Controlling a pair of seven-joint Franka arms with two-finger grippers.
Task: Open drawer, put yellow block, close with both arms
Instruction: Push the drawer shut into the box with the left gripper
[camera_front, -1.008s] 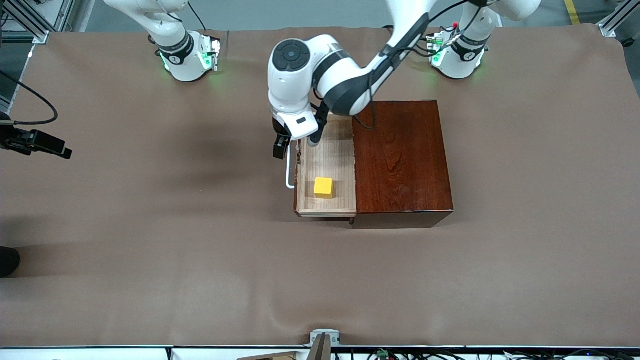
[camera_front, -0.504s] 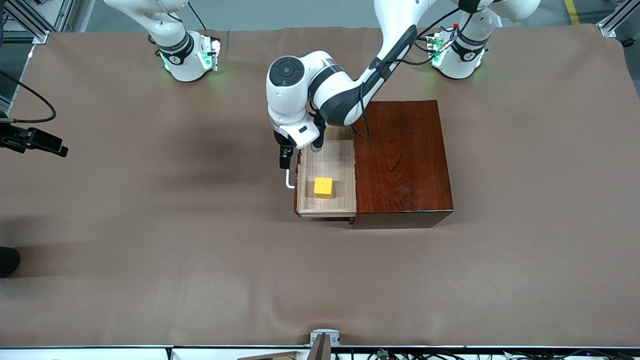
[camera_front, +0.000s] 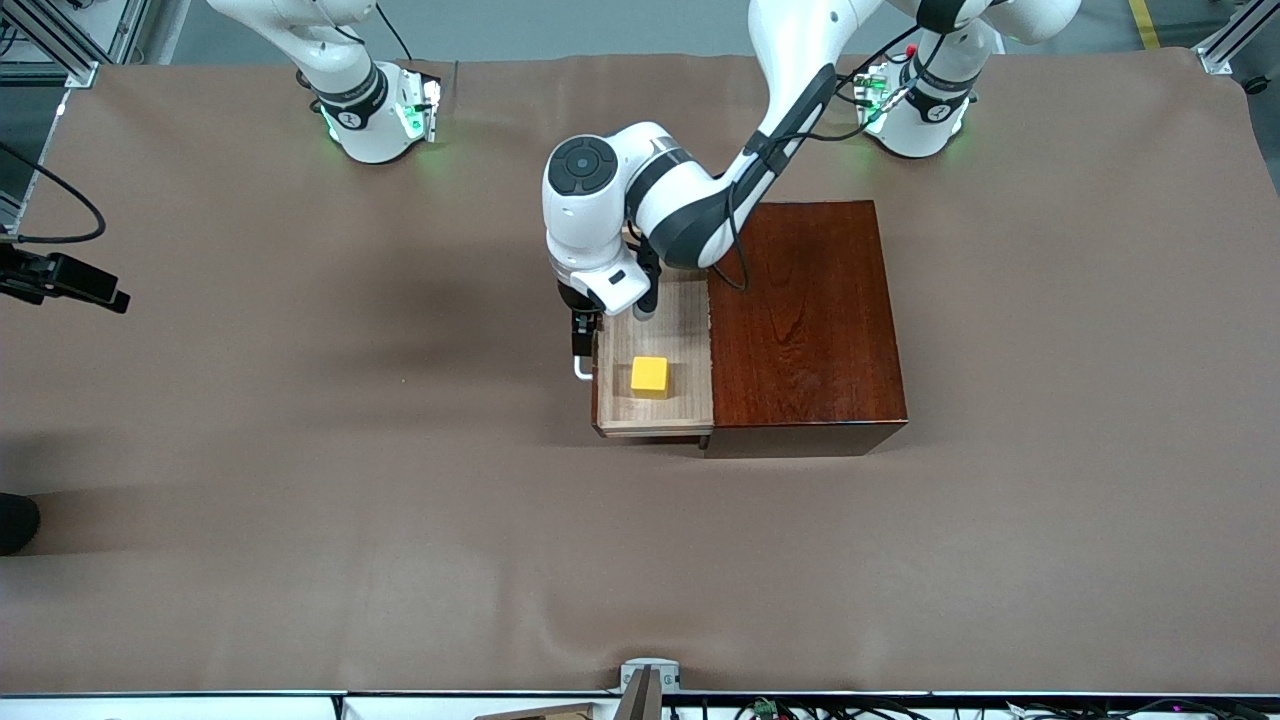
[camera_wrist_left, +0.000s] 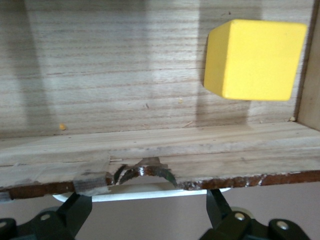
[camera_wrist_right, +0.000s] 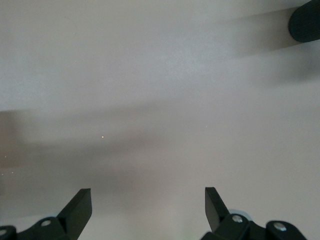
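We see the left gripper (camera_front: 580, 350) open-jawed at the drawer (camera_front: 680, 330) handle (camera_front: 581, 372), block (camera_front: 649, 376) inside; the right gripper (camera_wrist_right: 145, 210) waits, open.

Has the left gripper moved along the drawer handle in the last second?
Yes. The left gripper has slid along the white handle toward the front camera, closer to the yellow block, while the cabinet stayed put.

The cabinet (camera_front: 805, 315) sat on the counter (camera_front: 300, 450) at centre; its drawer (camera_front: 680, 330) stuck out at 9 o'clock, toward the right arm's end; the yellow block (camera_front: 649, 375) lay inside it, at its 6 o'clock end; the handle (camera_front: 580, 370) stood on the drawer's front.
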